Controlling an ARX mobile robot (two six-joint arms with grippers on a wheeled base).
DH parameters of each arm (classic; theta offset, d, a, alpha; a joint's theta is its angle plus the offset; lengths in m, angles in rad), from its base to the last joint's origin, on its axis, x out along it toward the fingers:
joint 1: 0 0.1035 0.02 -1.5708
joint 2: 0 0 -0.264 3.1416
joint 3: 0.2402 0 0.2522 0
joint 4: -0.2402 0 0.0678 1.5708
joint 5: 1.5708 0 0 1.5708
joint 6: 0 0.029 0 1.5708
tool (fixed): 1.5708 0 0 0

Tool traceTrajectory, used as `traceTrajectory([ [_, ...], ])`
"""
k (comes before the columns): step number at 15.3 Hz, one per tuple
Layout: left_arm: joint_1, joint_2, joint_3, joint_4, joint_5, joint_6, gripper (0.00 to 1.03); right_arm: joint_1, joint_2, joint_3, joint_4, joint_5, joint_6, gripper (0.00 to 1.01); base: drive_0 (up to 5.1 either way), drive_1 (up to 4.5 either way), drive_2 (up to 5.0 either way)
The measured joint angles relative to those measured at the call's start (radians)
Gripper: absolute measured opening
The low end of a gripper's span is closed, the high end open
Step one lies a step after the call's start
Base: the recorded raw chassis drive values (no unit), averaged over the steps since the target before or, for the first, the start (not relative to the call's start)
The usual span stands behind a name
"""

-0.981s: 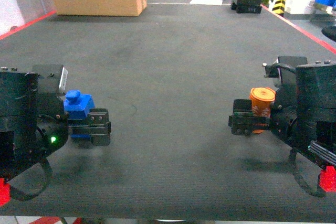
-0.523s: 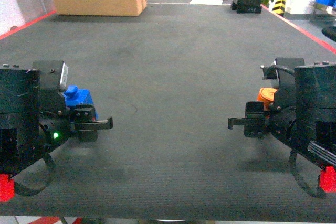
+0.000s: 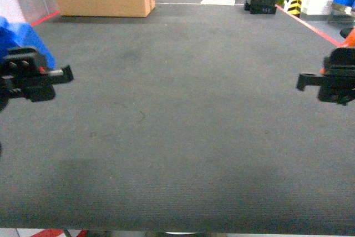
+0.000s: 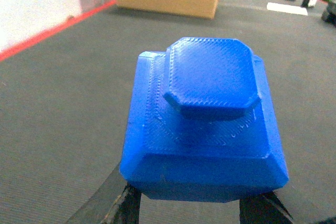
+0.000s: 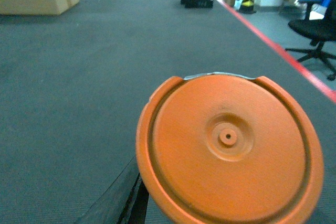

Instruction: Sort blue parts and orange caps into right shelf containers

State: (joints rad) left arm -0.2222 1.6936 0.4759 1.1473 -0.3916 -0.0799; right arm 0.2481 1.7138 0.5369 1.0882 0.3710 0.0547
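A wide dark-grey ribbed floor mat (image 3: 177, 109) fills the head view; a cardboard box and blue bins are seen beyond it. At nine o'clock, the chunky blue stepped plastic part (image 4: 205, 124) is clamped in the left gripper (image 3: 33, 73), seemingly for transport. At three o'clock, the round orange plastic cap (image 5: 228, 148) is clamped in the right gripper (image 3: 330, 81) likewise.

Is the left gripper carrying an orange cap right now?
No, the left wrist view shows the left gripper shut on a blue part; the orange cap is in the right gripper.
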Motion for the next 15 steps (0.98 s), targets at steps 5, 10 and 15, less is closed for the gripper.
traceTrajectory([
  [5, -0.114, -0.425, -0.213, 0.014, -0.199, 0.104, 0.42, 0.000, -0.581, -0.272, -0.133, 0.099, -0.066, 0.44, 0.0, 0.00, 0.0],
  [10, -0.207, -0.742, -0.281, -0.090, -0.302, 0.191, 0.42, 0.066, -1.017, -0.334, -0.283, 0.151, -0.118, 0.44, 0.0, 0.00, 0.0],
  [15, -0.140, -0.879, -0.256, -0.452, -0.074, 0.142, 0.42, -0.011, -1.085, -0.298, -0.598, -0.058, -0.089, 0.44, 0.0, 0.00, 0.0],
])
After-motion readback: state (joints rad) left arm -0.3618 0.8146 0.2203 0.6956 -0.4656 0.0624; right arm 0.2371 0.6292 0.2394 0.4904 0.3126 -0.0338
